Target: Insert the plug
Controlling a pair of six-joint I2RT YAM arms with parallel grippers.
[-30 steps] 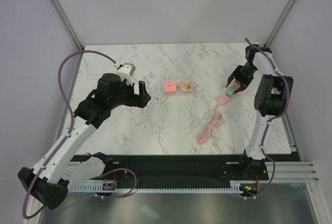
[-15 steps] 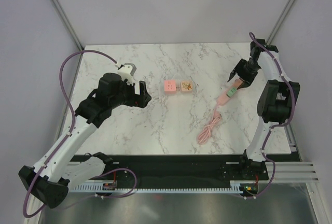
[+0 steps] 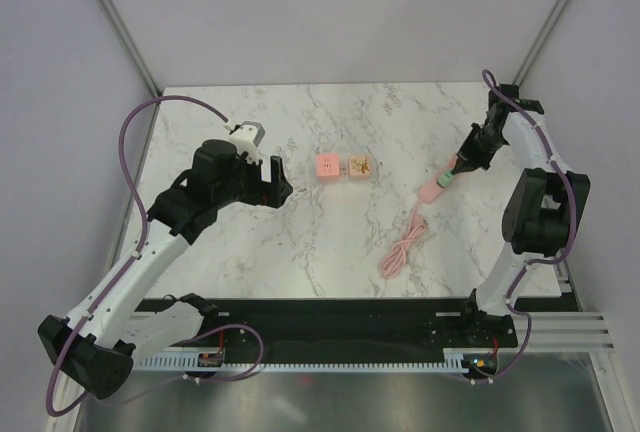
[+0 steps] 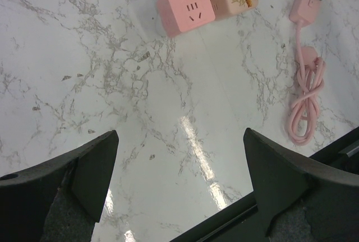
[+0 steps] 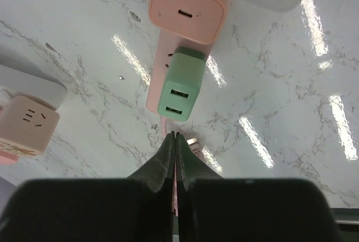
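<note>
A pink power strip (image 3: 434, 190) lies at the right of the marble table with a green adapter (image 3: 447, 178) seated in it; the right wrist view shows the green adapter (image 5: 180, 84) with two slots facing me. The strip's pink cable (image 3: 400, 252) lies coiled nearer the arms, and metal plug prongs (image 5: 194, 141) show just beside my fingertips. My right gripper (image 3: 470, 155) hovers above the strip's far end, shut, nothing between its tips (image 5: 175, 134). My left gripper (image 3: 278, 184) stands open (image 4: 179, 141) over bare marble, left of a pink socket cube (image 3: 326, 167).
A beige cube with a deer print (image 3: 359, 166) sits just beside the pink socket cube (image 4: 185, 8) at table centre. The table's near edge (image 4: 263, 214) and black rail show at the lower right of the left wrist view. Aluminium frame posts (image 3: 545, 37) stand behind the right arm.
My right gripper has drawn back up and to the right from the green adapter and has shut. The left arm has barely moved.
</note>
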